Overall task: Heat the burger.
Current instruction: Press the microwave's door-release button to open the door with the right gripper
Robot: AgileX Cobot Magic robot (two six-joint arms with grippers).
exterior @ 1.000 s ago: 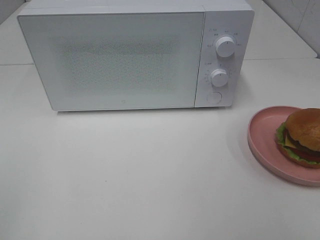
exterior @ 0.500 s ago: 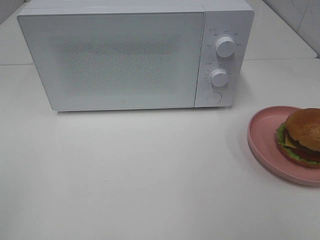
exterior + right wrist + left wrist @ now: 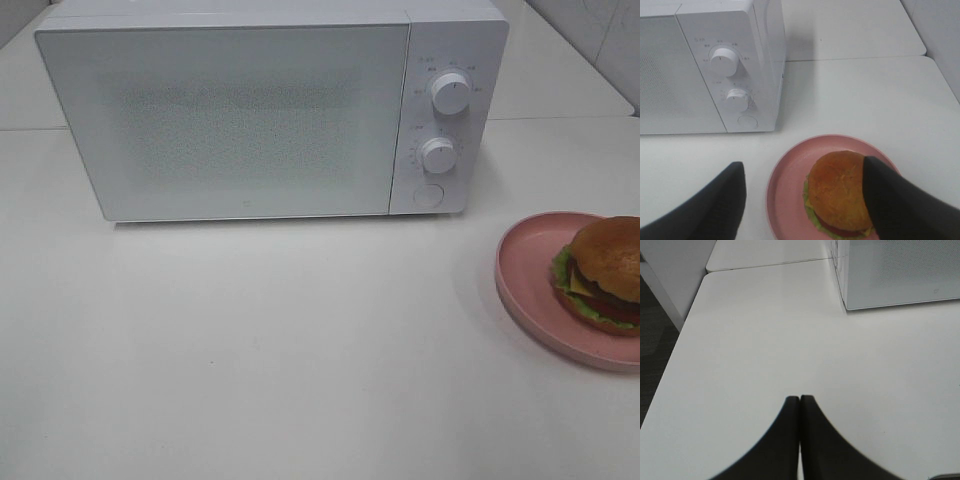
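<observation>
Left end effector (image 3: 800, 401) seems closed, right end effector (image 3: 803, 167) spread.

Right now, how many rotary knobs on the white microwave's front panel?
2. The upper white round knob sits high on the right-side panel of the white box-shaped microwave; the lower white round knob is directly below it, above a flat round button. None look hidden.
</observation>
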